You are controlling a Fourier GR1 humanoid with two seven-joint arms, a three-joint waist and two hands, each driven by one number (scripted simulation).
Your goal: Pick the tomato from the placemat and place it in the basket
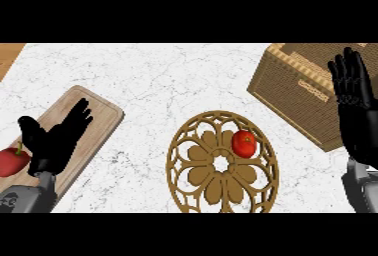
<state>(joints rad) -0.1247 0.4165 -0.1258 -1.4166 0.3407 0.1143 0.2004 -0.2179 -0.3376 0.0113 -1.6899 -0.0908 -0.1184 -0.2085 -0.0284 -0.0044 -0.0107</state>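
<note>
A red tomato (pixel 244 143) lies on the right part of a round brown openwork placemat (pixel 193 172) in the middle of the counter. A tan woven basket (pixel 295 92) stands at the upper right. My right hand (pixel 353 105) is raised at the right edge, open with straight fingers, in front of the basket's right side and apart from the tomato. My left hand (pixel 55 137) is open over a wooden board at the left, touching nothing that I can see.
A wooden cutting board (pixel 103 117) lies at the left, with a red pepper (pixel 11 161) beside my left wrist. The counter is white marble (pixel 162 75); a strip of wood shows at the top left corner.
</note>
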